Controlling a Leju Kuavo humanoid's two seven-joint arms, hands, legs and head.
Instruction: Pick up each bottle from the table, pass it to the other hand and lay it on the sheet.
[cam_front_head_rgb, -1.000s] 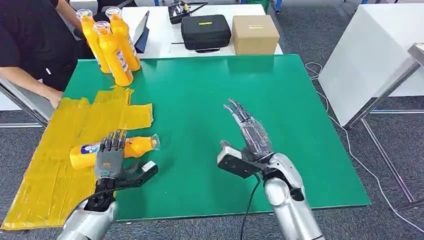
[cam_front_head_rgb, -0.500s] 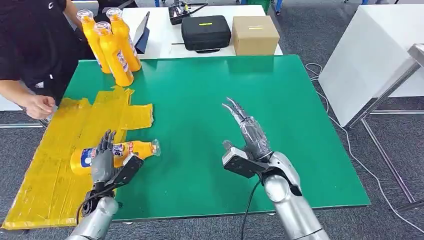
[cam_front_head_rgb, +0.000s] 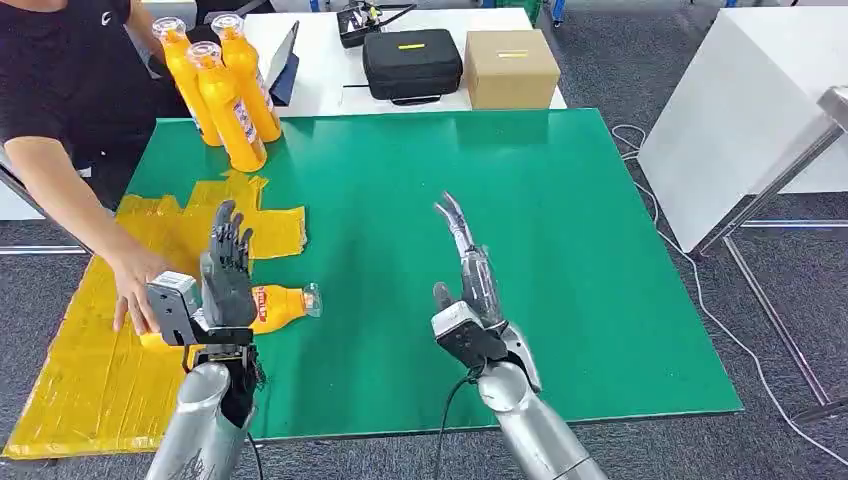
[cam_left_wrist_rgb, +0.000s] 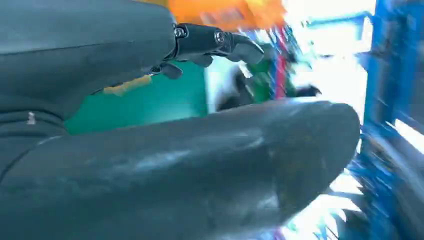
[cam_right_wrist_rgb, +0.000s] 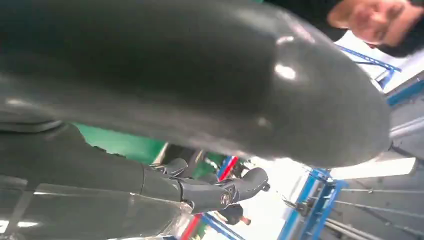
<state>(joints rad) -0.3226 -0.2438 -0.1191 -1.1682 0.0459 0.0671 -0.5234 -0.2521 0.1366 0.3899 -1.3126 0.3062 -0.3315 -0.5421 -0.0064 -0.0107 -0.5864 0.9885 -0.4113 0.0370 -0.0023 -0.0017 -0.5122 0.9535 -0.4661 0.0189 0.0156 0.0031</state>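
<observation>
An orange bottle (cam_front_head_rgb: 275, 303) lies on its side at the edge of the yellow sheet (cam_front_head_rgb: 90, 330), its clear cap toward the green table (cam_front_head_rgb: 420, 180). My left hand (cam_front_head_rgb: 226, 268) is raised above it, fingers straight and apart, holding nothing. A person's hand (cam_front_head_rgb: 135, 283) reaches onto the sheet at the bottle's base. My right hand (cam_front_head_rgb: 468, 270) stands open over the table's middle, fingers pointing away. Three upright orange bottles (cam_front_head_rgb: 225, 95) stand at the table's far left corner. In the left wrist view my thumb (cam_left_wrist_rgb: 175, 170) looms large, and the fingers (cam_left_wrist_rgb: 215, 42) are extended.
Behind the green table a white table carries a black case (cam_front_head_rgb: 411, 63), a cardboard box (cam_front_head_rgb: 510, 67) and a tablet (cam_front_head_rgb: 284, 62). A person in black (cam_front_head_rgb: 60, 80) stands at the left side. A white cabinet (cam_front_head_rgb: 745, 110) is to the right.
My left hand rose upright above the lying bottle. A person's hand came in to the bottle's base. My right hand turned edge-on and shifted slightly left.
</observation>
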